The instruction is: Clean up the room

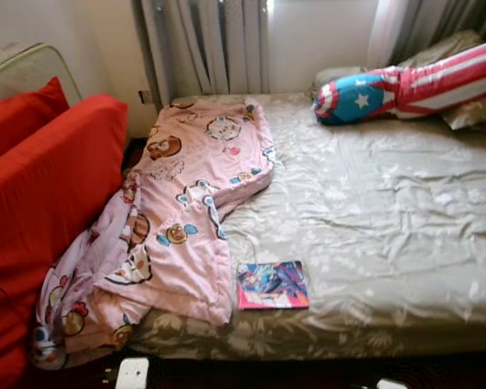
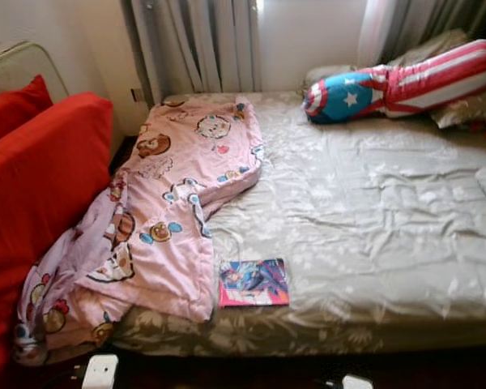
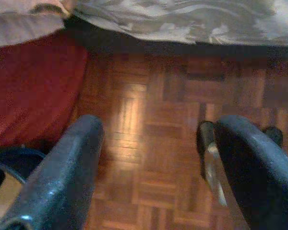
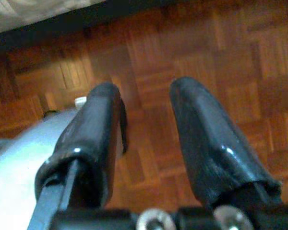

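A crumpled pink blanket (image 1: 186, 211) sprawls along the bed's (image 1: 389, 243) left side, long axis running away from the robot; a book (image 1: 273, 285) lies beside it at the near edge; left gripper (image 3: 153, 163) and right gripper (image 4: 146, 139) hang over parquet floor (image 3: 153, 105), fingers apart, empty; left arm likely nearer.

The left gripper (image 3: 153, 143) has two thick, rounded, glossy black fingers. The right gripper (image 4: 146, 112) has matching fingers, silver screws (image 4: 152, 220) at their base and a black casing.
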Robot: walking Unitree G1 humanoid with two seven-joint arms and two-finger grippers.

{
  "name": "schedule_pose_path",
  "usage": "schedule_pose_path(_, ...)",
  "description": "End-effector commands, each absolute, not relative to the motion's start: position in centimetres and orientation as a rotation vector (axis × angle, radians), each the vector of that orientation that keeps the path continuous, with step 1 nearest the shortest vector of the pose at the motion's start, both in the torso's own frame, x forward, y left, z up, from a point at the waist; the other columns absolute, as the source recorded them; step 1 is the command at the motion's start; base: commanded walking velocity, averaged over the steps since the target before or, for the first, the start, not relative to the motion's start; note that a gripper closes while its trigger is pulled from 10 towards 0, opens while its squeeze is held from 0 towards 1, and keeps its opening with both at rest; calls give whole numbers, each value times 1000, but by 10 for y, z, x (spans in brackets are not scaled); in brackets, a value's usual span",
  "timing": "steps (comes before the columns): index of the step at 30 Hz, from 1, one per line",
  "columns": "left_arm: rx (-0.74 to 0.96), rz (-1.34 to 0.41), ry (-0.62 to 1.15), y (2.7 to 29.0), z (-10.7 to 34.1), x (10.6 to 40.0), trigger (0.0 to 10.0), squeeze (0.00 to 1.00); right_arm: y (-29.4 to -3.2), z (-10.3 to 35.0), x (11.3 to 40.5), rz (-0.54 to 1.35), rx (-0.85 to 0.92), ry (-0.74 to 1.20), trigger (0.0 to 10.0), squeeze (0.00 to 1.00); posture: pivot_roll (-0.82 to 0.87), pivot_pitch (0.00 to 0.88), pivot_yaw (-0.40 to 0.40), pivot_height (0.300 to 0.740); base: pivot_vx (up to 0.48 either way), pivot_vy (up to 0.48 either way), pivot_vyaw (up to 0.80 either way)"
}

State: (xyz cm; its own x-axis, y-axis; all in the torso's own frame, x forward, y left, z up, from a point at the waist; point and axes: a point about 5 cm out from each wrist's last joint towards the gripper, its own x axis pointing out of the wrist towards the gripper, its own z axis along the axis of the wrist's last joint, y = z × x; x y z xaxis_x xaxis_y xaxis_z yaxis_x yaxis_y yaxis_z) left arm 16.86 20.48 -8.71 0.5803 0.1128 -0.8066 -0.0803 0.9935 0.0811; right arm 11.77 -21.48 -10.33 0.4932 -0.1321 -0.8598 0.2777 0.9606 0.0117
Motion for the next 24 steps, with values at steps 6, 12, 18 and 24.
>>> schedule_pose_path(6, 49, 134, 941, 211, -85, 170, 10000, 0, -195, -103, 128, -220, 170, 1015, 10000, 0, -78, 0, 31, 740, 0, 184, 0)
schedule_pose_path(12, 42, 136, 927, 209, -84, 173, 10000, 0, -190, -104, 129, -215, 172, 1015, 10000, 0, -78, 0, 30, 740, 0, 0, 0)
schedule_pose_path(18, 36, 137, 932, 209, -84, 174, 10000, 0, -191, -105, 124, -229, 173, 1011, 10000, 0, -77, 0, 29, 740, 0, 0, 0)
schedule_pose_path(24, 30, 136, 923, 208, -83, 176, 10000, 0, -211, -105, 110, -249, 170, 1013, 10000, 0, -76, 0, 28, 740, 0, 0, 0)
